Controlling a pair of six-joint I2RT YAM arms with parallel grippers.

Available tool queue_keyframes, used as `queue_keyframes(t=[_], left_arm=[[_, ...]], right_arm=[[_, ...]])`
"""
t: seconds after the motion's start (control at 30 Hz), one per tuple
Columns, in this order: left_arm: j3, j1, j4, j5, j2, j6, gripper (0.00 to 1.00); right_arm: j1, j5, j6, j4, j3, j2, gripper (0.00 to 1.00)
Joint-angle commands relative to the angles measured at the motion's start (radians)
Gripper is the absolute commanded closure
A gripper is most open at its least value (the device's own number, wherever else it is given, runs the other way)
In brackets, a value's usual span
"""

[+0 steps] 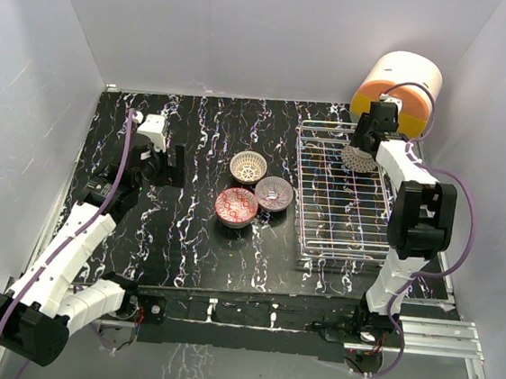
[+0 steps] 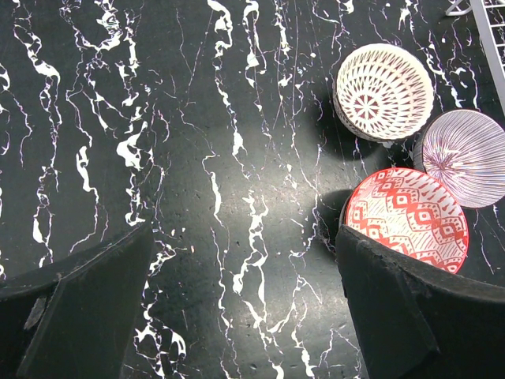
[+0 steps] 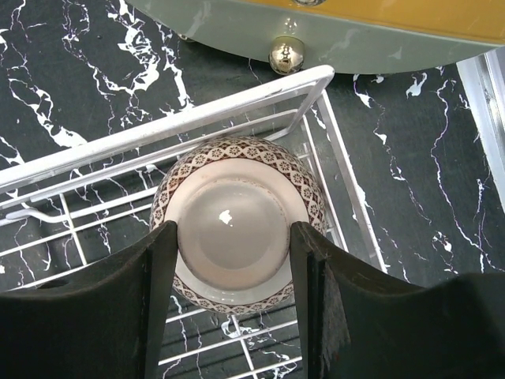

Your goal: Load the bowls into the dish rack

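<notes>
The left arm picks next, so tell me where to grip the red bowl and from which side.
Take the red bowl by its rim from above, one finger inside and one outside. It stands upright and open. The white lattice bowl and the striped purple bowl sit close on its far and right sides, so use the near-left rim.

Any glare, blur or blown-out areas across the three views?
Right wrist: small specular spot on the gripped bowl; jaws dark, soft. Left wrist: red bowl sharp, faint sheen on the table. Top external: even light, pale walls, no harsh shadows.
</notes>
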Motion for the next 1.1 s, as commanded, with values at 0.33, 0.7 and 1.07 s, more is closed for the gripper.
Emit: queue_keyframes(t=[0.33,0.7,1.07], left_arm=[[0.008,-0.003,-0.003,-0.009,-0.012,0.013,0.03],[0.009,-0.003,-0.002,-0.016,-0.013,0.003,0.03],[0.019,-0.004,0.002,-0.043,-0.031,-0.032,0.03]], right_arm=[[-0.006,-0.071,0.018,0.13,0.043,0.002,0.19],[0.035,-0.18,0.02,0.091,0.008,-0.143,0.01],[0.347,-0.168,-0.092,0.048,-0.214,-0.464,0.01]])
